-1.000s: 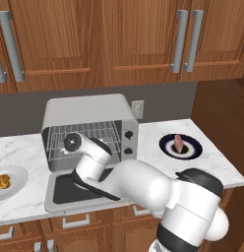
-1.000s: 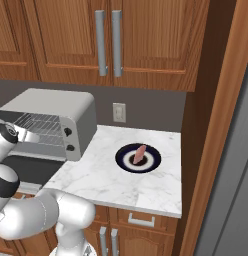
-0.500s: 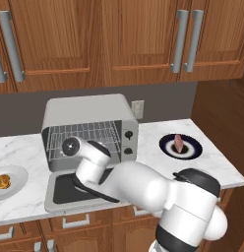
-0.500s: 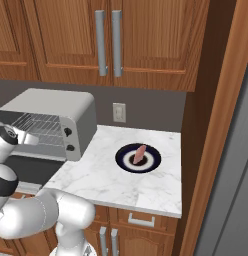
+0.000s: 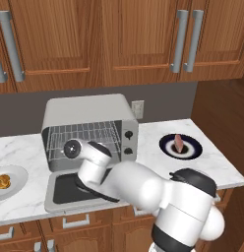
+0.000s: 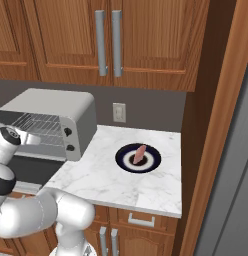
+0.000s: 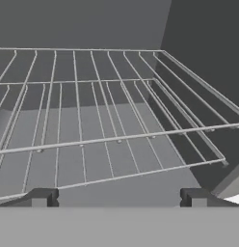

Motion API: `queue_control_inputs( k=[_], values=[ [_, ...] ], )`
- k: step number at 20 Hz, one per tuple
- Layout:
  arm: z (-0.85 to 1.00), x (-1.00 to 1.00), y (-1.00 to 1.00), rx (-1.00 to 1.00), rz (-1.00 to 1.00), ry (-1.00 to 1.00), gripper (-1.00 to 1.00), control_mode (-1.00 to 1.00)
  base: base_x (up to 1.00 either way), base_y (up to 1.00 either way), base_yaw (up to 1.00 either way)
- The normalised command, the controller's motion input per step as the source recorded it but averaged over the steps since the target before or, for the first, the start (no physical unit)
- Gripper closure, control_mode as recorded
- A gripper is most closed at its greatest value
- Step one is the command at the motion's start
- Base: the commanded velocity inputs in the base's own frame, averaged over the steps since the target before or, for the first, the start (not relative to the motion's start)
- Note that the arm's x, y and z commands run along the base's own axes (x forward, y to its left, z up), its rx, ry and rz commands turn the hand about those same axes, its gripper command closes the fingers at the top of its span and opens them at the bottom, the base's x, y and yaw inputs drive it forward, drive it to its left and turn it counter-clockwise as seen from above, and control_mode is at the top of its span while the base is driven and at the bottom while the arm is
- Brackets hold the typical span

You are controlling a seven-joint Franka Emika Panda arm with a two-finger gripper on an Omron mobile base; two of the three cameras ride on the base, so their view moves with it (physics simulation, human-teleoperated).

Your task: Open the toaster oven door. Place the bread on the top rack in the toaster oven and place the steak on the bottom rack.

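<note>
Grey glass-paned toaster oven door down flat, step 1 looks done. Gripper empty, jaws wide, facing silver wire racks inside. Golden-brown bread on white plate, table left; pinkish-red steak on dark plate, right. Next: go grab bread.

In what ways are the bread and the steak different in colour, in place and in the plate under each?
The bread is golden-brown and lumpy; the steak is a pinkish-red slab. The bread lies left of the toaster oven, the steak right of it. The bread's plate is white; the steak's plate is dark blue with a white ring. Both are small, rest on the marble counter, and are outside the oven.
</note>
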Motion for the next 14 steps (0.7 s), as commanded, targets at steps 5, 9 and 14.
queue_control_inputs(
  k=[5, 9, 14],
  values=[
    [-0.02, 0.23, 0.00, 0.00, 0.00, 0.00, -1.00, -1.00, 0.00, 0.00, 0.00],
    [-0.09, 0.19, 0.00, 0.00, 0.00, 0.00, -1.00, -1.00, 0.00, 0.00, 0.00],
    [-0.17, 0.08, 0.02, 0.03, 0.00, 0.00, -1.00, -1.00, 0.00, 0.00, 0.00]
  ],
)
